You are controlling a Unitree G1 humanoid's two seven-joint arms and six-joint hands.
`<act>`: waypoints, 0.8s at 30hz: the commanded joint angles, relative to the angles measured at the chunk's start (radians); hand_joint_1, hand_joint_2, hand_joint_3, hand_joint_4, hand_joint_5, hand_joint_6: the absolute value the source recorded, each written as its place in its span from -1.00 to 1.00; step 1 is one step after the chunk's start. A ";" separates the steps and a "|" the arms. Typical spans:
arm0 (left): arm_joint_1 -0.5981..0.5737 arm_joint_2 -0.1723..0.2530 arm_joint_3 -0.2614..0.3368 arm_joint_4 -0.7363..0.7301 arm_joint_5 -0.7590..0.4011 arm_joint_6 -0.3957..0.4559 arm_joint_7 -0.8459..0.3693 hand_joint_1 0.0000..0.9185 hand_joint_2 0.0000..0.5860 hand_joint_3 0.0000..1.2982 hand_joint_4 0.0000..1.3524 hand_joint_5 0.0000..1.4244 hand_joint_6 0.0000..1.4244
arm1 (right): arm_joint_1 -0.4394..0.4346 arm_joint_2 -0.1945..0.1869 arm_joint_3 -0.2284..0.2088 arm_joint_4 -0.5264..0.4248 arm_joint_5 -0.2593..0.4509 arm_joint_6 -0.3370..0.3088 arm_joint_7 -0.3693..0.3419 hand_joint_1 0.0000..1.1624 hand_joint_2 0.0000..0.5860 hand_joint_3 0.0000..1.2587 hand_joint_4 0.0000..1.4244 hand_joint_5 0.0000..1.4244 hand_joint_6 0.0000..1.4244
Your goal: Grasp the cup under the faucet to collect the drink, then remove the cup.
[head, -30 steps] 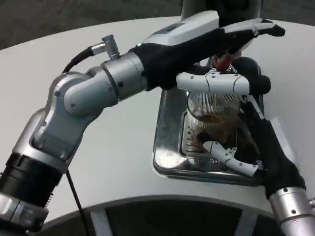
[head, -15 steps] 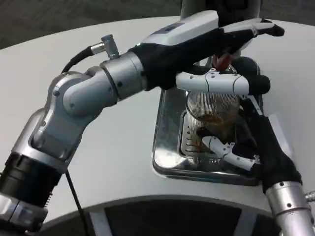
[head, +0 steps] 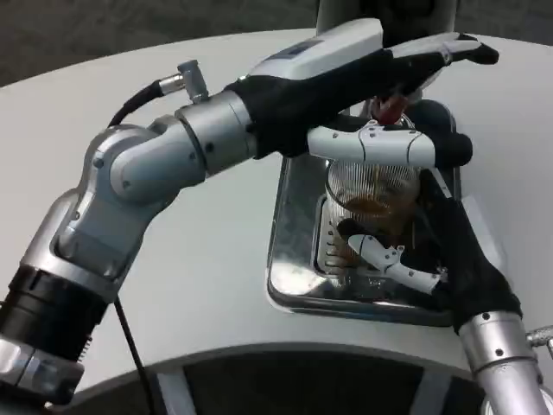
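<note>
A ribbed clear cup [head: 370, 194] stands on the steel drip tray [head: 294, 242] under the faucet, with brown drink in it. My right hand [head: 441, 259] grips the cup from the right, its thumb lying across the lower front. My left hand [head: 380, 69] reaches in from the left to the dispenser. Its upper fingers [head: 449, 50] lie over the red faucet lever [head: 389, 108] and its thumb [head: 380, 145] runs below it, just above the cup's rim. The faucet spout itself is hidden by the left hand.
The dispenser body [head: 380, 13] rises at the back edge of the picture. The white round table [head: 173, 259] spreads to the left, with its front edge near the bottom. My left forearm [head: 199, 138] crosses above the table to the left of the tray.
My right hand and forearm have shifted a little to the left around the cup. The left hand stays on the lever.
</note>
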 commanded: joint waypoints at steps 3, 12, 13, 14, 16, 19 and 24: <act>0.045 0.029 -0.038 0.044 0.052 0.025 -0.051 -1.00 -0.68 -0.80 -0.99 -0.90 -0.85 | -0.003 0.015 0.018 0.028 -0.006 0.005 -0.016 0.28 -0.18 -0.89 -0.78 -0.66 -0.66; 0.037 0.032 -0.047 0.046 0.066 0.013 -0.046 -1.00 -0.68 -0.80 -0.99 -0.90 -0.85 | -0.011 0.018 0.027 0.040 -0.003 0.007 -0.035 0.28 -0.18 -0.84 -0.73 -0.61 -0.63; 0.036 0.033 -0.048 0.047 0.065 0.013 -0.045 -1.00 -0.68 -0.80 -0.99 -0.90 -0.85 | -0.011 0.018 0.028 0.040 -0.003 0.007 -0.036 0.28 -0.18 -0.83 -0.73 -0.61 -0.63; 0.035 0.033 -0.049 0.046 0.065 0.014 -0.045 -1.00 -0.68 -0.80 -0.99 -0.90 -0.85 | -0.012 0.019 0.029 0.042 -0.003 0.007 -0.037 0.29 -0.18 -0.83 -0.73 -0.61 -0.63; 0.034 0.034 -0.050 0.044 0.064 0.015 -0.045 -1.00 -0.68 -0.80 -0.99 -0.90 -0.85 | -0.013 0.020 0.030 0.044 -0.002 0.006 -0.039 0.29 -0.17 -0.81 -0.72 -0.61 -0.62; 0.035 0.036 -0.052 0.041 0.061 0.018 -0.045 -1.00 -0.68 -0.80 -0.99 -0.90 -0.85 | -0.014 0.021 0.032 0.047 -0.001 0.004 -0.041 0.30 -0.17 -0.79 -0.70 -0.60 -0.61; 0.046 0.038 -0.046 0.036 0.051 0.019 -0.042 -1.00 -0.68 -0.80 -0.99 -0.90 -0.84 | -0.013 0.024 0.034 0.049 0.001 -0.003 -0.047 0.29 -0.18 -0.76 -0.68 -0.59 -0.59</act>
